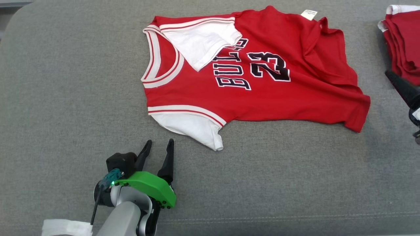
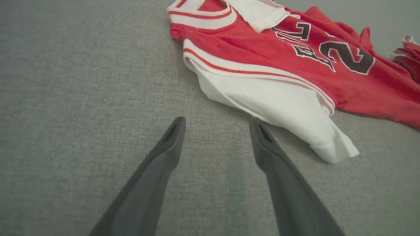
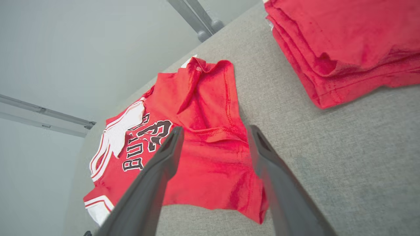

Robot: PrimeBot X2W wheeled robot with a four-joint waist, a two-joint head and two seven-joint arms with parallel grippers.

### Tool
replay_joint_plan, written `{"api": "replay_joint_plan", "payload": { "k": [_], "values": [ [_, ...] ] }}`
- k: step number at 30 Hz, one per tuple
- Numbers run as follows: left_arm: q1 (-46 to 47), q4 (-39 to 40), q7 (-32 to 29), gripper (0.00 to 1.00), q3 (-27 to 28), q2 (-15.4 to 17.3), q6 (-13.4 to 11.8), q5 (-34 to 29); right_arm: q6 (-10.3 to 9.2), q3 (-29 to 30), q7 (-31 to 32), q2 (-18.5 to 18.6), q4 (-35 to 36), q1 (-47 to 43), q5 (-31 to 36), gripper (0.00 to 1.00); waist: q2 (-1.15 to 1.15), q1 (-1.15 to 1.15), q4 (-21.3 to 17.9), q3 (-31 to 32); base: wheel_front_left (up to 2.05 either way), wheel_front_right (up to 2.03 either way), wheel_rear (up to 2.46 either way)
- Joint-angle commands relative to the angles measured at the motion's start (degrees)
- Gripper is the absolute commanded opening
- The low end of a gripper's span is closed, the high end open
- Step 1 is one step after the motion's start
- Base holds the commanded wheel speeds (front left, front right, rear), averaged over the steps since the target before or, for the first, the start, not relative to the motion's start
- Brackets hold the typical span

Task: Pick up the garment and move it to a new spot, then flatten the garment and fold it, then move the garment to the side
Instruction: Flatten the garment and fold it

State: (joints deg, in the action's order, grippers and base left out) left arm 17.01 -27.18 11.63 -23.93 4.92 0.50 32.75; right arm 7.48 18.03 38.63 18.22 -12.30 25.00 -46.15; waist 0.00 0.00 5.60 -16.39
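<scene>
Two pincers, both released. My left gripper [image 1: 160, 141] sits low over the grey padded surface [image 1: 65, 98], fingers spread with nothing between them and tips pointing toward the garment [image 1: 262, 82]. In the left wrist view one fingertip [image 2: 256, 126] lies just beside the near white sleeve [image 2: 288, 111]; I cannot tell whether it touches. My right gripper [image 3: 215, 128] stands with fingers wide apart, clasping nothing, and the garment's rumpled hem end shows between them. The garment is a red jersey with white trim and dark lettering. It lies spread on the surface in the upper middle of the head view, neck to my left and hem to my right. Its far white sleeve [image 1: 203, 42] is folded over the chest, covering part of the lettering. A white label [image 1: 308, 14] shows at the far edge. A stack of folded red garments [image 1: 403, 42] lies at my far right, apart from the jersey.
</scene>
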Motion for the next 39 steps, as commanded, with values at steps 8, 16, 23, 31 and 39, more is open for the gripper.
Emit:
{"api": "replay_joint_plan", "payload": {
  "k": [8,16,23,31,39],
  "values": [
    [5.4,-11.1,1.6,1.00,0.3,-0.2,1.2,0.6,0.02,-1.6,-3.5,-0.2,12.0,-3.9,-10.0,1.00,0.00,0.00,-5.3,1.2,0.00,0.00,0.00],
    [10.2,-19.1,3.1,0.84,2.0,-1.4,4.1,3.5,0.02,-5.2,-5.3,-0.3,17.7,-7.3,-11.9,1.00,0.00,0.00,-7.9,1.4,0.00,0.00,0.00],
    [11.0,-21.5,3.5,0.00,0.7,-1.7,5.3,5.0,0.02,-5.9,-7.5,-0.3,17.0,-8.1,-11.1,1.00,0.00,0.00,-7.4,2.0,0.00,0.00,0.00],
    [9.0,-18.9,0.5,0.00,-1.5,-0.4,6.0,6.0,0.02,-7.2,-9.3,-0.4,16.4,-8.9,-12.4,1.00,0.00,0.00,-4.4,3.1,0.00,0.00,0.00],
    [3.7,-0.9,-7.7,0.00,-1.8,6.4,2.6,5.7,0.02,-8.8,-11.1,-0.5,14.7,-9.8,-13.3,1.00,0.00,0.00,-1.0,4.4,0.00,0.00,0.00]
  ]
}}
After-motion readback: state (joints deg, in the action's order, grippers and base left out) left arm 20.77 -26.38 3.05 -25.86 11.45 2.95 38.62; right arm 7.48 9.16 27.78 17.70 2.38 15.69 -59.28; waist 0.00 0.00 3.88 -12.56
